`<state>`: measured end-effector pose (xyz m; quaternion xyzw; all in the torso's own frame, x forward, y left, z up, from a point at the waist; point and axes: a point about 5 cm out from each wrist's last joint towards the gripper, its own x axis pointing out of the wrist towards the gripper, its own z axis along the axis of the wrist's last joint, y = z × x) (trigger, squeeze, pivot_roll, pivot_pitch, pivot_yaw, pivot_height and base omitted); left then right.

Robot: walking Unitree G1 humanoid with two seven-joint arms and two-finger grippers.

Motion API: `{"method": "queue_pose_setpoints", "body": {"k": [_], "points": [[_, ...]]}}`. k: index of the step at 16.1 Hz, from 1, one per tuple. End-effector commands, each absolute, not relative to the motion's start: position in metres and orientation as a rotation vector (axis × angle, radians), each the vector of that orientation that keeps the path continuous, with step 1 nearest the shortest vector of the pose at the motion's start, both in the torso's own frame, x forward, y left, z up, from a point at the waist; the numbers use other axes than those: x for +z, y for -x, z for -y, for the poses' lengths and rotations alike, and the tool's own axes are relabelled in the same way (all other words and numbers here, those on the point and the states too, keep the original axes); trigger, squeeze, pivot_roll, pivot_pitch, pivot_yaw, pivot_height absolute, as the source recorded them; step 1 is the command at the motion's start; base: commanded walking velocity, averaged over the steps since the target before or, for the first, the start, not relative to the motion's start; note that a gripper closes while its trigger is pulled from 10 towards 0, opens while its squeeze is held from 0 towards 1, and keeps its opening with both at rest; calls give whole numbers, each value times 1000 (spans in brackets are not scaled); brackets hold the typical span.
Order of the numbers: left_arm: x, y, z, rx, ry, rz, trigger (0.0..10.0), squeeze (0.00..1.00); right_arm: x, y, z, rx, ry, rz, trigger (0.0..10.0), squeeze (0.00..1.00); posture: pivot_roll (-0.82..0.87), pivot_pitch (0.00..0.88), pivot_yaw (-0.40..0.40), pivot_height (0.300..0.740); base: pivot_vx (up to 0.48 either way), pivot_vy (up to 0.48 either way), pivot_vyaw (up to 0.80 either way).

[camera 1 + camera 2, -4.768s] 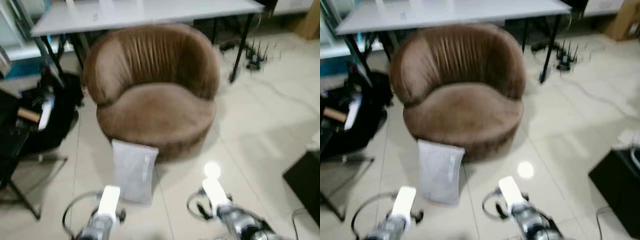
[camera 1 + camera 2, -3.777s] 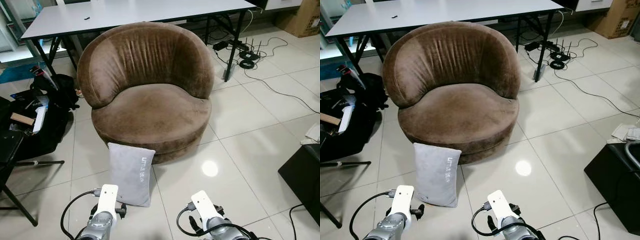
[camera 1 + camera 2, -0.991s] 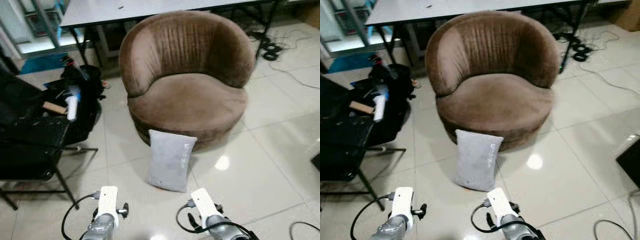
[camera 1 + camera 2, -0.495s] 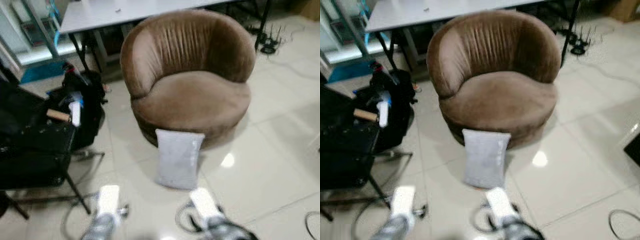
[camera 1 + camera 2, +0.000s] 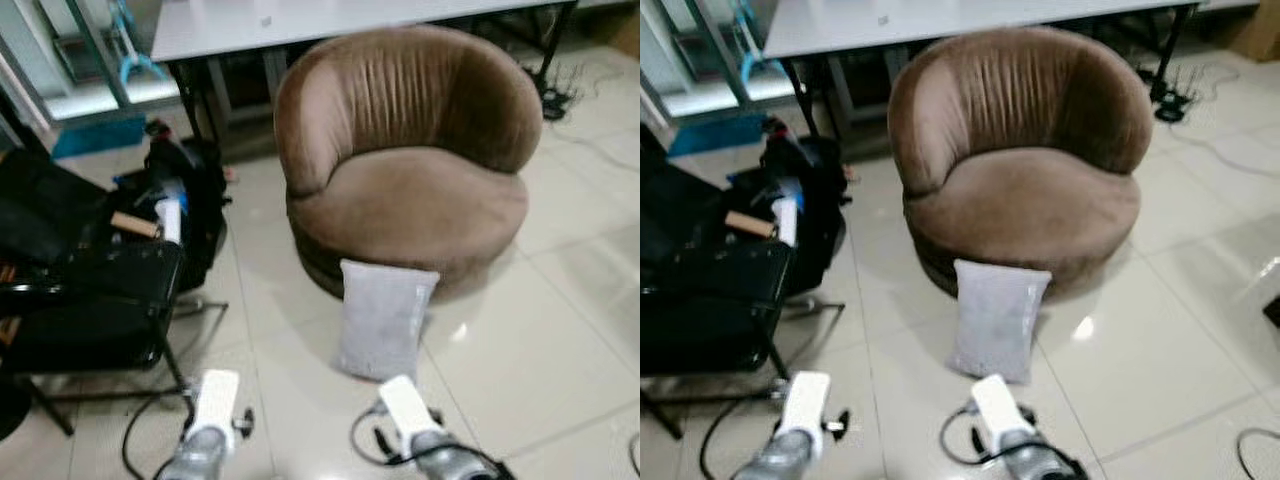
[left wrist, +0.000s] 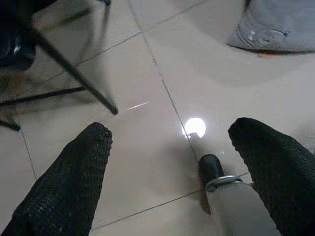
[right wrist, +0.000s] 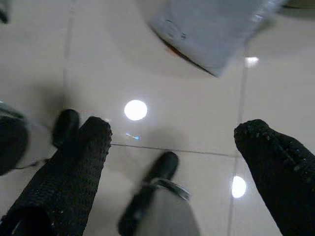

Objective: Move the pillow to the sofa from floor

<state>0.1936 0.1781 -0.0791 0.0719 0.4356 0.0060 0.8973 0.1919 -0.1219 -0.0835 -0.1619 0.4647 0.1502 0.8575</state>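
Grey pillow (image 5: 382, 318) leans upright against the sofa (image 5: 410, 170); left hand (image 6: 172, 162) and right hand (image 7: 172, 162) hang low, wide open, empty.

Glossy tiled floor (image 5: 560, 340) — pillow (image 5: 381, 318), brown sofa (image 5: 410, 160), black chair (image 5: 90, 310).

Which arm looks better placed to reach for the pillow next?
Probably the right: the pillow stands almost directly ahead of the right gripper, while the left gripper is offset towards the black chair.
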Motion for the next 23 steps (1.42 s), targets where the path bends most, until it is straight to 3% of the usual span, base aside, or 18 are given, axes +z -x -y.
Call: {"method": "queue_pose_setpoints", "body": {"k": [1, 9, 15, 19, 20, 23], "points": [[-78, -196, -184, 29, -183, -905, 10000, 0, -85, -189, 118, 323, 332, -985, 10000, 0, -130, 0, 93, 740, 356, 322, 0], [-78, -195, -184, -14, -261, -910, 10000, 0, -85, -187, 117, 330, 328, -980, 10000, 0, -131, 0, 97, 740, 468, 34, 0], [-77, -197, -184, -78, -327, -909, 10000, 0, -86, -186, 116, 333, 329, -980, 10000, 0, -130, 0, 98, 740, 0, 0, 0], [-77, -197, -186, -96, -385, -921, 10000, 0, -86, -187, 115, 337, 331, -977, 10000, 0, -130, 0, 98, 740, 480, 0, 0], [-77, -197, -187, -84, -388, -922, 10000, 118, -86, -186, 115, 338, 330, -976, 10000, 0, -128, 0, 99, 740, 480, 0, 0], [-77, -196, -187, -77, -375, -920, 10000, 165, -86, -186, 115, 338, 328, -976, 10000, 0, -128, 0, 99, 740, 480, 0, 0]]}}
